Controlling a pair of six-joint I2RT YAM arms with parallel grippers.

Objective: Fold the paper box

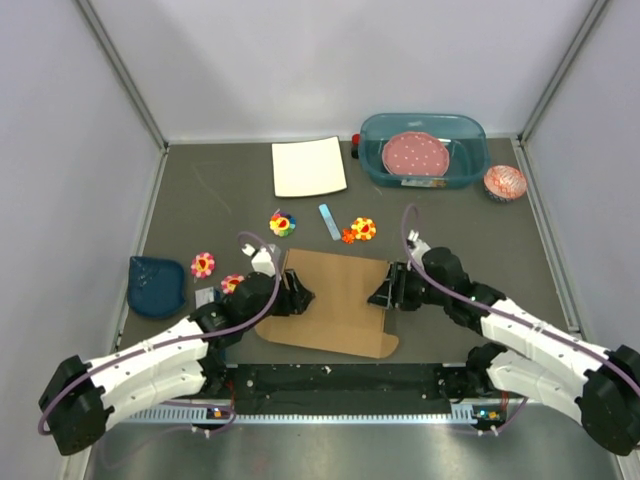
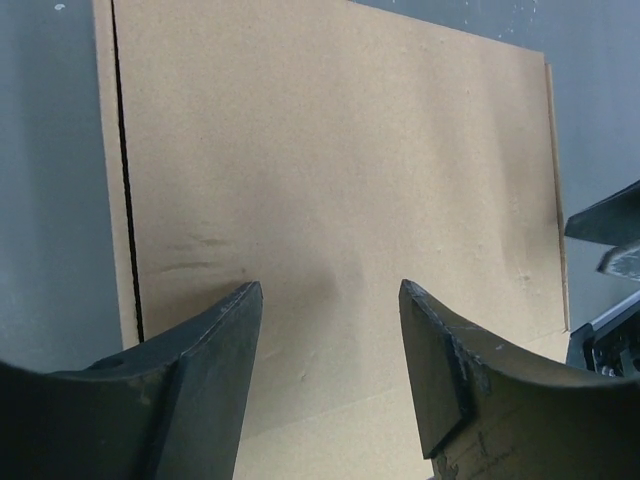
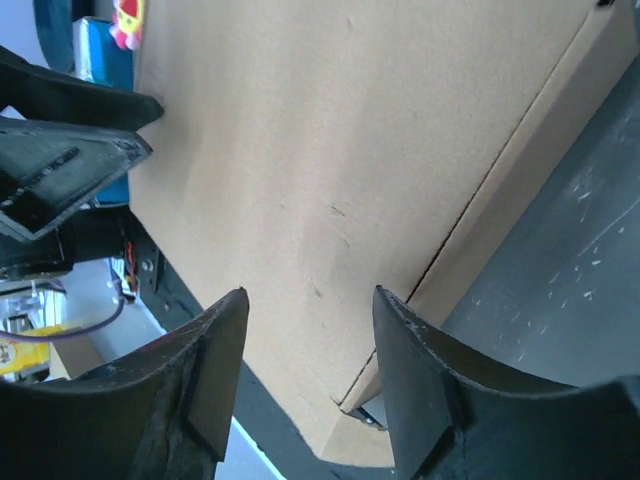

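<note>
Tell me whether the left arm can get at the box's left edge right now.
Probably yes. The left pincer sits right at the paper box's left edge, jaws apart above the cardboard, with nothing lying between. The right pincer is at the opposite edge, clear of it.

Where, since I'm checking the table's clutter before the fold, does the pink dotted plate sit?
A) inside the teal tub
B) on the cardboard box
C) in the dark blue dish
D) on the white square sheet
A: the pink dotted plate lies inside the teal plastic tub at the table's far right, well apart from the paper box.
</note>
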